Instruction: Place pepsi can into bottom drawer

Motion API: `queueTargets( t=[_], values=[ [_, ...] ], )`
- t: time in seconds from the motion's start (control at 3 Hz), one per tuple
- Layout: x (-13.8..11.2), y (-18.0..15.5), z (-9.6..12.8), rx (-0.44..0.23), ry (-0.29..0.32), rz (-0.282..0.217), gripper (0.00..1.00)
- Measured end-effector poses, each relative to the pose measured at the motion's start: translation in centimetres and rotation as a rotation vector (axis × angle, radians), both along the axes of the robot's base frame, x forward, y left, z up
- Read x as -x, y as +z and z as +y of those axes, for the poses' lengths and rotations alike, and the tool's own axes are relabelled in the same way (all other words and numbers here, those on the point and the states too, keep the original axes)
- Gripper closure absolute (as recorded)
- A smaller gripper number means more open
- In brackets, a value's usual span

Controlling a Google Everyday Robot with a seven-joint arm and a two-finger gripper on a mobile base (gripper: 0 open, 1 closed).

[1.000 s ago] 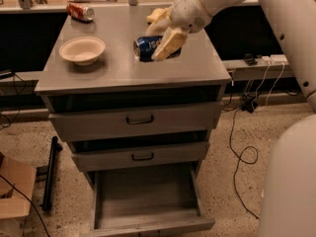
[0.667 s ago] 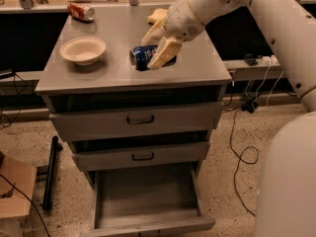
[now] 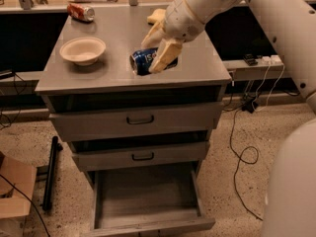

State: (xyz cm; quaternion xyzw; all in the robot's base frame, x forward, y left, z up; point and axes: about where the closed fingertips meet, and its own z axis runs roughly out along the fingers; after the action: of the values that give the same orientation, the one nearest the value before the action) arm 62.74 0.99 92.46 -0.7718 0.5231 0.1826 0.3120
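Observation:
The pepsi can [image 3: 142,61], dark blue with white lettering, lies on its side between the fingers of my gripper [image 3: 155,52]. The gripper is shut on it and holds it over the cabinet top [image 3: 118,33], near the front edge and a little right of centre. The can no longer touches the top. The bottom drawer [image 3: 148,194] is pulled out at floor level, a wide shallow grey tray with nothing in it, directly below and in front of the can. The two upper drawers with black handles are nearly closed.
A white bowl [image 3: 82,50] sits on the cabinet top at the left. A red-orange can [image 3: 80,12] lies at the back left, and a yellow object [image 3: 157,16] at the back. Cables [image 3: 242,147] trail on the floor at right. A cardboard box [image 3: 15,189] and a black bar [image 3: 51,174] lie at left.
The gripper has carried the pepsi can a little to the left and toward the front edge of the cabinet top. Nothing else has moved.

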Motion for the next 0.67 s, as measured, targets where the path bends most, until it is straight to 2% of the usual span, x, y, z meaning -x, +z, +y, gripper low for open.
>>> queueTargets(
  t=[0.33,0.67],
  values=[
    [5.9,-0.4,0.7,-0.011,-0.023,0.029,1.0],
    [10.0,-3.1,0.2,-0.052,-0.083,0.101,1.0]
  ],
)
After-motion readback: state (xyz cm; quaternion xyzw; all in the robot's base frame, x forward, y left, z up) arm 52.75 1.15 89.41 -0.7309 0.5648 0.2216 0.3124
